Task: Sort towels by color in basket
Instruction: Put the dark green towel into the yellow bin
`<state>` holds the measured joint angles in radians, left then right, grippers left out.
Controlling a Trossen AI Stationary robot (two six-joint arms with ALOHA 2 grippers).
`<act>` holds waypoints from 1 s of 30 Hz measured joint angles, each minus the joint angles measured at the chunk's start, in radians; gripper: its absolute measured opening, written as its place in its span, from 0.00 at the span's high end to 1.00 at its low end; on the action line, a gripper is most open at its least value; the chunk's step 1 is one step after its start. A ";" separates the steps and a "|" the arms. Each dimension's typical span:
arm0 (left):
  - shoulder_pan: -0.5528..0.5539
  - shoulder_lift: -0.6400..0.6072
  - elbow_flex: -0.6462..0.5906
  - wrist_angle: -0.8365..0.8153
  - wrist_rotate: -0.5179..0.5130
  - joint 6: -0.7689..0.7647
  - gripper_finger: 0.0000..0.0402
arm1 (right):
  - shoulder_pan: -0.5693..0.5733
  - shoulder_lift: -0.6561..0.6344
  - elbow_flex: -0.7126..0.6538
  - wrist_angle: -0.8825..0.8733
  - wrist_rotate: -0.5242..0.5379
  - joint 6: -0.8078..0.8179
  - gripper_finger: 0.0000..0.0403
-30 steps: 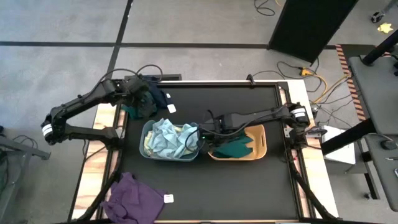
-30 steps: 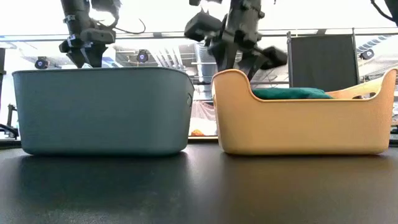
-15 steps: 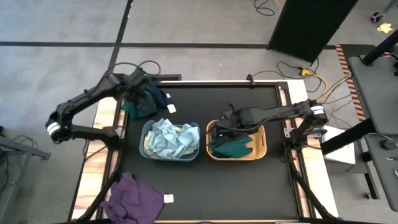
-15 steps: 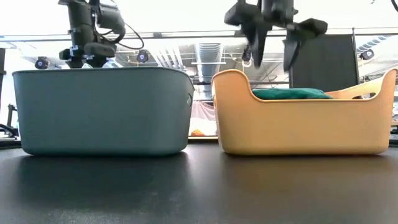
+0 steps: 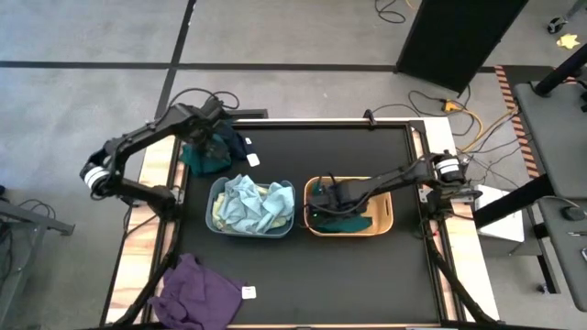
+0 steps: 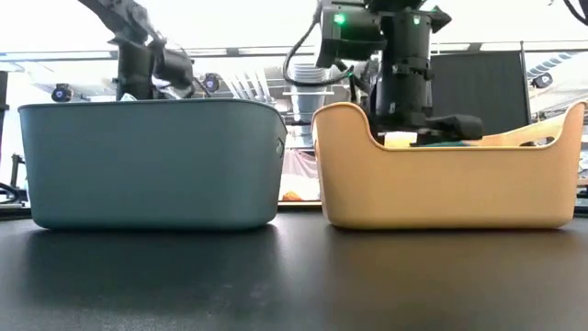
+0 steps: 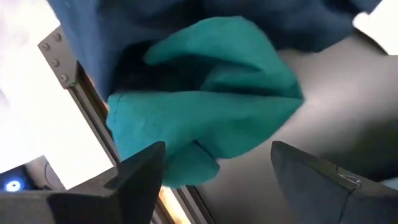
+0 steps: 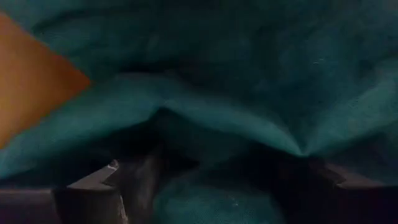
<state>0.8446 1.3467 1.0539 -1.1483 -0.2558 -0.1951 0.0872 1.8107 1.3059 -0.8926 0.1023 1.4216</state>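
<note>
My left gripper [image 5: 204,139] hangs open over a heap at the table's far left: a teal towel [image 7: 205,118] under a navy one [image 7: 186,25]. The teal towel lies between and ahead of the open fingers. My right gripper [image 5: 319,197] is down inside the yellow basket [image 5: 390,209], open, over the dark teal towel [image 8: 249,74] lying in it. The grey-blue basket [image 5: 213,197] beside it holds light blue and pale green towels [image 5: 252,203]. A purple towel [image 5: 197,289] lies at the near left edge. My right gripper [image 8: 221,186] stands open over a raised fold [image 8: 205,118] of the dark teal towel, coming from above, one finger [image 8: 118,186] on either side. I cannot tell whether the fingers touch the cloth. My left gripper: whether its fingers [image 7: 140,177] touch the teal towel cannot be told.
The two baskets stand side by side mid-table, grey-blue [image 6: 152,165] to the left and yellow [image 6: 450,184] to the right. A white tag [image 5: 249,292] lies by the purple towel. Bare black table shows on the far and near sides of the baskets.
My right gripper has moved from the grey-blue basket's right rim toward the table's right, over the yellow basket, then down into it onto the dark teal towel. My left arm has stayed over the far-left heap.
</note>
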 joint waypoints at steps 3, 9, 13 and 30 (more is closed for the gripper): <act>0.017 0.029 -0.030 0.051 -0.017 0.004 0.31 | 0.004 -0.034 0.038 -0.035 -0.001 -0.018 0.35; 0.041 0.077 -0.060 0.077 -0.034 0.004 0.31 | 0.034 -0.183 0.142 -0.060 0.027 -0.102 0.34; 0.040 0.091 -0.060 0.132 -0.081 0.012 0.31 | 0.046 -0.289 0.184 -0.058 0.116 -0.164 0.32; 0.039 0.309 -0.099 0.341 0.000 -0.013 0.92 | 0.040 -0.484 0.193 -0.062 0.321 -0.308 0.36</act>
<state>0.8838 1.6561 0.9546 -0.8072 -0.2555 -0.2079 0.1275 1.3267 1.4990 -0.9550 0.4228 1.1137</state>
